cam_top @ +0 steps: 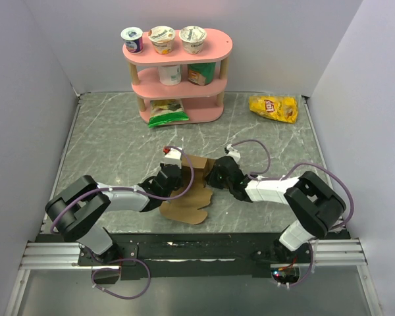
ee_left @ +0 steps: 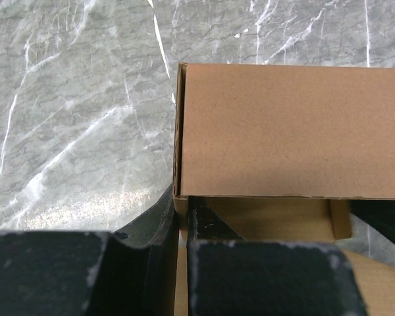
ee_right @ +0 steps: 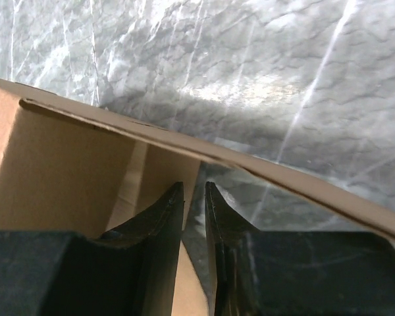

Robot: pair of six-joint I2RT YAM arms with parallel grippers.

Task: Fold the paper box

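Note:
The paper box is plain brown cardboard, partly folded, with walls raised in the middle of the table and a flat flap lying toward me. My left gripper is at its left side. In the left wrist view the jaws are shut on the box's upright side wall, one finger outside it and one inside. My right gripper is at the box's right side. In the right wrist view the jaws are nearly closed, beneath a slanting flap.
A pink three-tier shelf with yogurt cups stands at the back, with a green bag at its foot. A yellow chip bag lies at the back right. White walls enclose the marble table.

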